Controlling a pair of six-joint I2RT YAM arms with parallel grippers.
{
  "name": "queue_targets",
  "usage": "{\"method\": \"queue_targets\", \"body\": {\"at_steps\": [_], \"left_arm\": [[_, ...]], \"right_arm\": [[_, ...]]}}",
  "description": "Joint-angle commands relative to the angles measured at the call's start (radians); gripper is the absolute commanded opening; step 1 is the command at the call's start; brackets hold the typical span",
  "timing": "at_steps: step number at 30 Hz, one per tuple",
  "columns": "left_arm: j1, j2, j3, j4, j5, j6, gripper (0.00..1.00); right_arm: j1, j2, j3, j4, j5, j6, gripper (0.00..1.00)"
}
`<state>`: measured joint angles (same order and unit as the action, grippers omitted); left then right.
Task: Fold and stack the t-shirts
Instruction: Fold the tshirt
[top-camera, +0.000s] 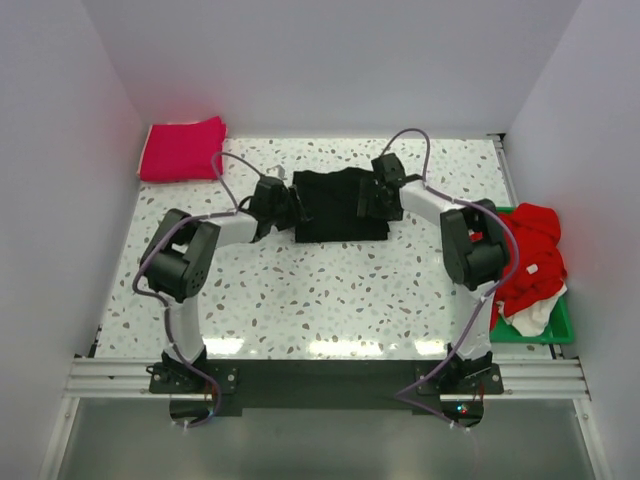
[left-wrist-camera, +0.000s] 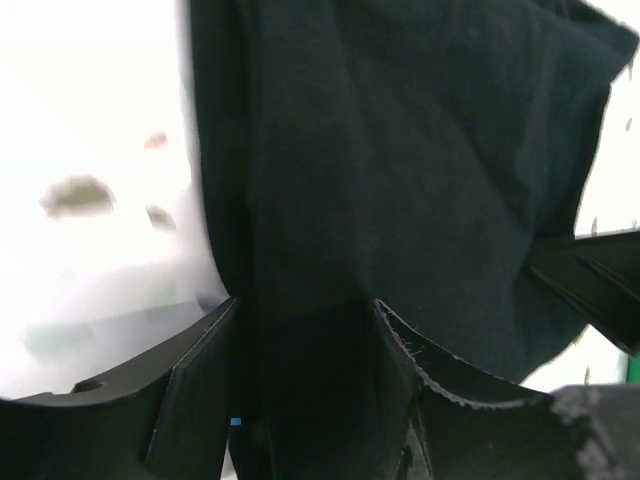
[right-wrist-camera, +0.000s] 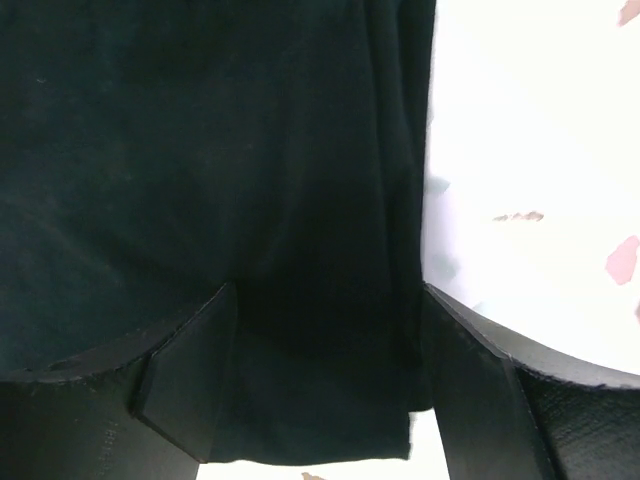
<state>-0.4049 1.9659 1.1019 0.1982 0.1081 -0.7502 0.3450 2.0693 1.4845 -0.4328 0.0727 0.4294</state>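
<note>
Jaws: both pairs astride black t-shirt (top-camera: 335, 205) | soft, creased | roughly rectangular

The overhead view is bright and evenly lit, with glare strips along the near edge of the worktop (top-camera: 330, 290). In both wrist views the worktop blows out to white, its speckles blurred, while the black shirt (left-wrist-camera: 400, 180) is almost featureless.
</note>
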Motion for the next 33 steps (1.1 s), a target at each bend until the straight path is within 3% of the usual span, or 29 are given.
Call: {"method": "queue_targets", "body": {"at_steps": [1, 5, 12, 18, 23, 33], "left_arm": [[-0.055, -0.100, -0.101, 0.060, -0.018, -0.058, 0.55], [-0.112, -0.212, -0.227, 0.032, -0.070, -0.113, 0.51], [-0.239, -0.554, -0.517, -0.034, -0.179, -0.210, 0.51], [-0.235, -0.711, -0.456, -0.197, -0.301, -0.129, 0.59], [-0.175, -0.613, -0.314, -0.272, -0.286, -0.034, 0.57], [-0.120, -0.326, -0.100, -0.296, -0.246, 0.017, 0.51]], "right_arm": [[0.038, -0.076, -0.134, 0.017, -0.024, 0.006, 0.74], [0.051, -0.198, -0.286, 0.046, -0.056, 0.023, 0.73], [0.086, -0.510, -0.558, 0.060, -0.120, 0.034, 0.73], [0.086, -0.655, -0.554, -0.003, -0.080, 0.020, 0.77], [0.066, -0.560, -0.402, -0.029, 0.019, -0.003, 0.74], [0.023, -0.295, -0.185, -0.009, 0.027, -0.007, 0.64]]}}
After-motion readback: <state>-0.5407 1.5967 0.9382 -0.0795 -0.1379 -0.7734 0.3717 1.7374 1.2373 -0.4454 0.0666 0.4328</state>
